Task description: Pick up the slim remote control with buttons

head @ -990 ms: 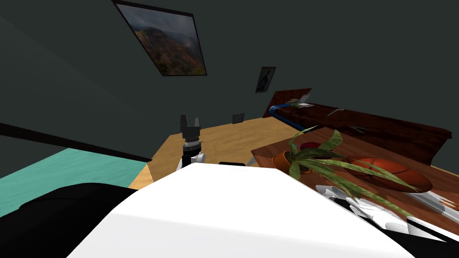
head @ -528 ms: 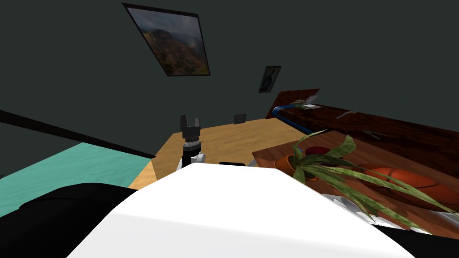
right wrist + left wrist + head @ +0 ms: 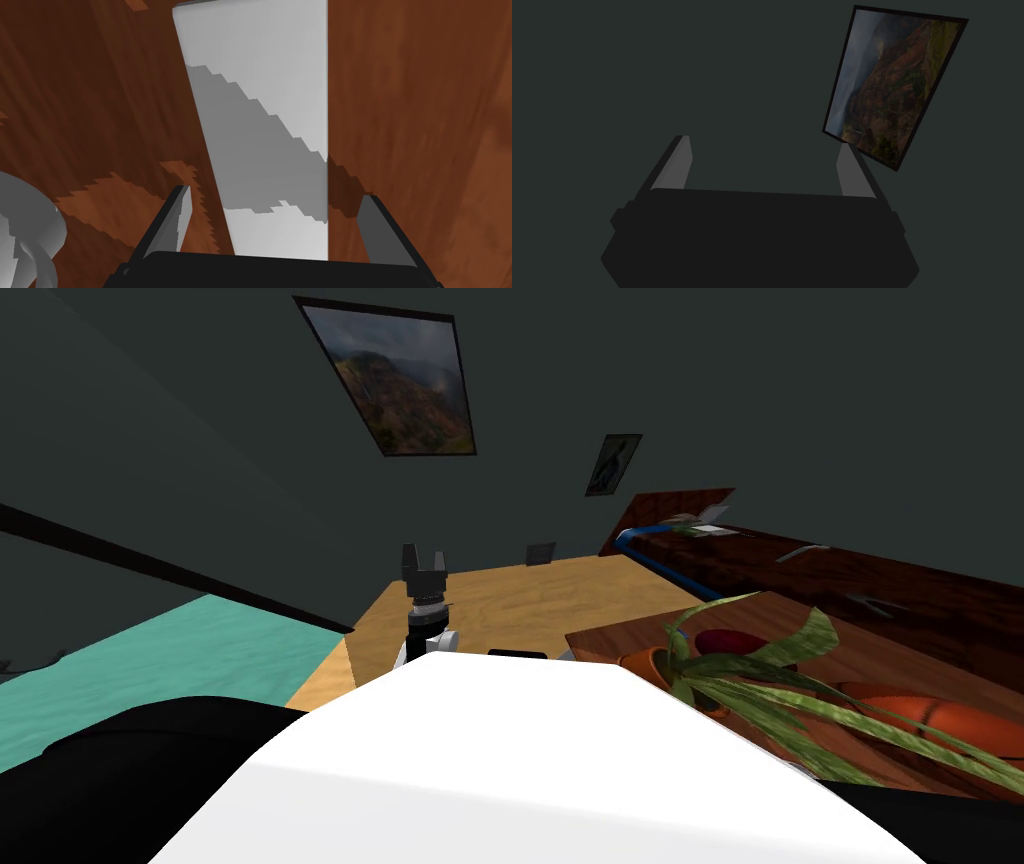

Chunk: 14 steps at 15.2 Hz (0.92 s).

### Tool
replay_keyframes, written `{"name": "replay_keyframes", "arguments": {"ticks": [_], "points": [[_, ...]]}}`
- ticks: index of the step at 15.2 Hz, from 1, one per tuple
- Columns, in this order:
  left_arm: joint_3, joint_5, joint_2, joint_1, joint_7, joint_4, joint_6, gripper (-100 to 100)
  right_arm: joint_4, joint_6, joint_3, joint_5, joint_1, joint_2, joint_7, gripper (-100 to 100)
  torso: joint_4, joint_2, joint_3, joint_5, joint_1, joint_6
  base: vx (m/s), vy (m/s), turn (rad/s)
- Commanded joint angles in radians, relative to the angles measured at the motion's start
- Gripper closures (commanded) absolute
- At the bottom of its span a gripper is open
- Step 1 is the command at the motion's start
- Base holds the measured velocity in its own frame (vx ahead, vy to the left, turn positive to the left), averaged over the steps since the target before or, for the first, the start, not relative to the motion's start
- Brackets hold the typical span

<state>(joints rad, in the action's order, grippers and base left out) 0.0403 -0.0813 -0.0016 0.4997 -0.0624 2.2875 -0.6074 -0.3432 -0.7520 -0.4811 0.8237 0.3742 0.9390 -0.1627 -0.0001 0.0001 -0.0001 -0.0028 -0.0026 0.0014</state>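
The right gripper (image 3: 272, 192) is held low over the wooden table (image 3: 425, 100). Its two fingers are spread wide and nothing is clamped between them. The remote (image 3: 260, 100) is drawn as a plain, slim, light grey slab, and no buttons can be made out on it. It lies flat on the table and runs lengthwise away from the gripper. Its near end is seen in the gap between the fingers, with bare wood showing on either side, and a shadow is cast across its middle.

At the table's near corner a potted plant (image 3: 700, 673) is set in an orange pot, with long green leaves draped over the tabletop. A dark red rounded thing (image 3: 725, 641) is placed just behind it, and an orange ball (image 3: 940, 718) lies farther along the table.

Off the table's left side the left gripper (image 3: 424, 553) is raised over a light wooden floor (image 3: 500, 598). Its fingers are parted and nothing is held.

Beyond the table a long dark wooden piece (image 3: 850, 578) is seen. A blue tube (image 3: 665, 558) lies near its end. On the dark wall past the table a large landscape picture (image 3: 400, 378) and a small picture (image 3: 612, 465) are hung.
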Motion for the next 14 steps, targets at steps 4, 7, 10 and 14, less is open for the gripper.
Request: {"name": "replay_keyframes", "arguments": {"ticks": [4, 7, 10, 14], "points": [[0.0, 0.0, 0.0, 0.0, 0.0, 0.0, 0.0, 0, -0.043, 0.021, 0.059, 0.005, 0.069, -0.011, -0.012, -100, 0.0, 0.001, 0.0, 0.0, 0.0, 0.0, 0.019, -0.013, 0.068], [0.0, 0.0, 0.0, 0.0, 0.0, 0.0, 0.0, 0, -0.028, 0.022, 0.106, 0.007, 0.113, -0.032, -0.043, -100, 0.0, 0.001, 0.001, 0.0, 0.0, 0.0, 0.013, -0.006, 0.04], [0.0, 0.0, 0.0, 0.0, 0.0, 0.0, 0.0, 0, -0.029, 0.022, 0.114, 0.007, 0.113, -0.032, -0.043, -100, 0.001, 0.001, 0.001, -0.002, -0.002, 0.0, 0.022, -0.016, 0.052], [0.0, 0.0, 0.0, 0.0, 0.0, 0.0, 0.0, 0, -0.014, 0.015, 0.115, 0.006, 0.104, -0.036, -0.05, 100, 0.001, 0.002, 0.002, -0.003, -0.003, 0.0, 0.002, -0.002, -0.006]]}}
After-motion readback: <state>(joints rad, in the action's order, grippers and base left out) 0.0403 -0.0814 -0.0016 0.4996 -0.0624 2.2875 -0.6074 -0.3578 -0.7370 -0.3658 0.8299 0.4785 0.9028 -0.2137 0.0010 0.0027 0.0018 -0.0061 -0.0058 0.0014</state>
